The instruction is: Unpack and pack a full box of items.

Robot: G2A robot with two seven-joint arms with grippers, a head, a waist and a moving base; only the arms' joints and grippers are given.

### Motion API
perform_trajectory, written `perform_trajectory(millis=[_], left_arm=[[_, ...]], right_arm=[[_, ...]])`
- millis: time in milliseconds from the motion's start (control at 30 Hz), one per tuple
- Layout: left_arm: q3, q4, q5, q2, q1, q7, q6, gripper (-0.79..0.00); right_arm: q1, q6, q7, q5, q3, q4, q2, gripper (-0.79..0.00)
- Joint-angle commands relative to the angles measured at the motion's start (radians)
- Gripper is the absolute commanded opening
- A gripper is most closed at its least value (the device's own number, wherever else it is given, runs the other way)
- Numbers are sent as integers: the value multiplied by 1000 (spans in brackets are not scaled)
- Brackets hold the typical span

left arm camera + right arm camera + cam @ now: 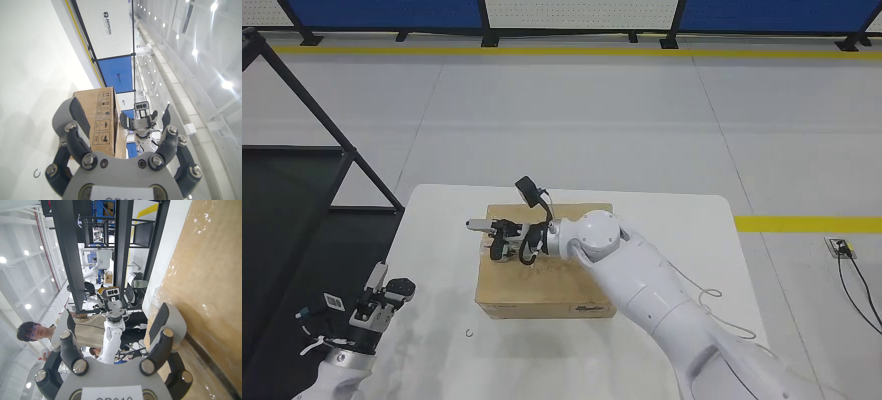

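A closed brown cardboard box [542, 275], sealed with clear tape, stands in the middle of the white table [672, 215]. My right gripper [497, 240] is over the box's top near its far left corner. In the right wrist view that gripper [115, 309] is open, with one finger [166, 321] resting against the taped box top [208, 275]. My left gripper [392, 282] hangs off the table's front left corner. It is open [121, 102] with nothing in it and faces the box's printed side [102, 121].
A small C-shaped ring [470, 333] lies on the table in front of the box, also seen as the ring [36, 173] in the left wrist view. A black metal frame [312, 130] stands to the table's left. A thin pale cable lies on the table right of the box.
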Motion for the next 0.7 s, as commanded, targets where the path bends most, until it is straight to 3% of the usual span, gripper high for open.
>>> perform_trajectory(millis=[0, 300, 667], left_arm=[[1, 0, 0, 1, 0, 1, 2, 0], [15, -5, 9, 4, -6, 1, 9, 0], [55, -26, 42, 7, -21, 2, 25, 0]], right_arm=[[3, 0, 14, -6, -1, 14, -7, 0], [17, -67, 77, -28, 25, 72, -8, 0], [9, -138, 148, -37, 98, 104, 47, 0]])
